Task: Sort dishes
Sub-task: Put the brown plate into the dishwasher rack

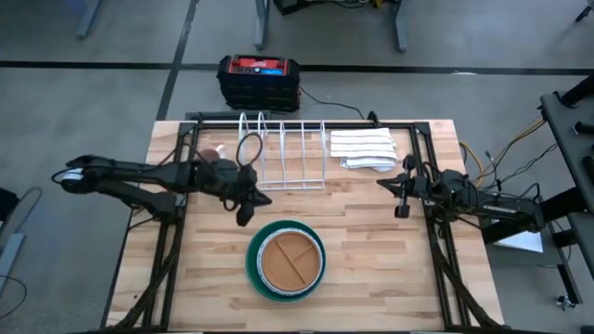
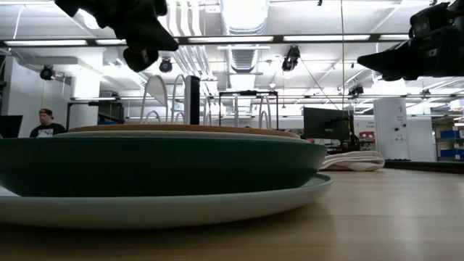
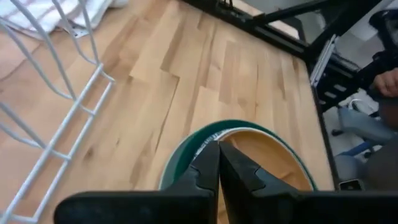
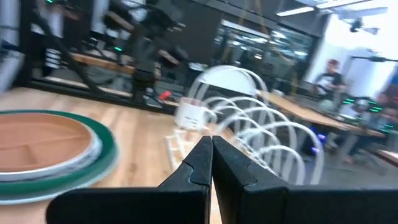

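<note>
Over table (image 1: 371, 241), both pincers closed, empty.

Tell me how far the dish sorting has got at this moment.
Nothing looks sorted yet. The plates sit in one stack, small brown plate on top and dark green plate beneath, and the wire rack holds none. Nothing is in hand: the left tool is shut, hovering beside the stack, and the right tool is shut and empty at the table's right. Every plate remains to be placed.
</note>
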Tool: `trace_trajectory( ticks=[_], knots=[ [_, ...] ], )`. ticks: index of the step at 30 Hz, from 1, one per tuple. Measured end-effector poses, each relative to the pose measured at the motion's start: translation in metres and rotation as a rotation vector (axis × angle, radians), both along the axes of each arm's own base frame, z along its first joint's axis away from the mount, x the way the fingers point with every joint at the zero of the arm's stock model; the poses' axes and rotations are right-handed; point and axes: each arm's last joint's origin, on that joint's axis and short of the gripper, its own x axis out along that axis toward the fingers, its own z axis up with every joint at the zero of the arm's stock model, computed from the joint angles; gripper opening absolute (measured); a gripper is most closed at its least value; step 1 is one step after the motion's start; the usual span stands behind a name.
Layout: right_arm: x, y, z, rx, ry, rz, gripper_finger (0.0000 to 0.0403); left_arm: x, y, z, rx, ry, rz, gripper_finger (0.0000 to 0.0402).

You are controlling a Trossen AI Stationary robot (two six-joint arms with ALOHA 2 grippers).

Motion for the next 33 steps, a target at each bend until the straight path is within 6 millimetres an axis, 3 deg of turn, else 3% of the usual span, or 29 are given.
trace_trajectory(
  ticks=[4, 13, 20, 27, 33],
  knots=[
    [0.0, -0.003, -0.005, 0.064, 0.036, -0.09, 0.0, 0.006, -0.008, -0.006, 0.019, 0.017, 0.055, 0.0],
    [0.0, -0.002, -0.008, 0.281, 0.025, -0.068, 0.0, 0.023, -0.013, -0.029, 0.151, 0.116, 0.131, 0.0],
    [0.0, -0.002, -0.008, 0.273, 0.028, -0.067, 0.0, 0.056, -0.019, -0.005, 0.128, 0.12, 0.172, 0.0],
    [0.002, 0.0, -0.012, 0.309, 0.073, 0.004, 0.0, 0.105, -0.071, 0.01, 0.293, 0.43, 0.074, 0.0],
    [0.004, -0.001, -0.015, 0.311, 0.109, -0.001, 0.0, 0.119, -0.117, 0.006, 0.409, 0.685, 0.015, 0.0]
  ],
)
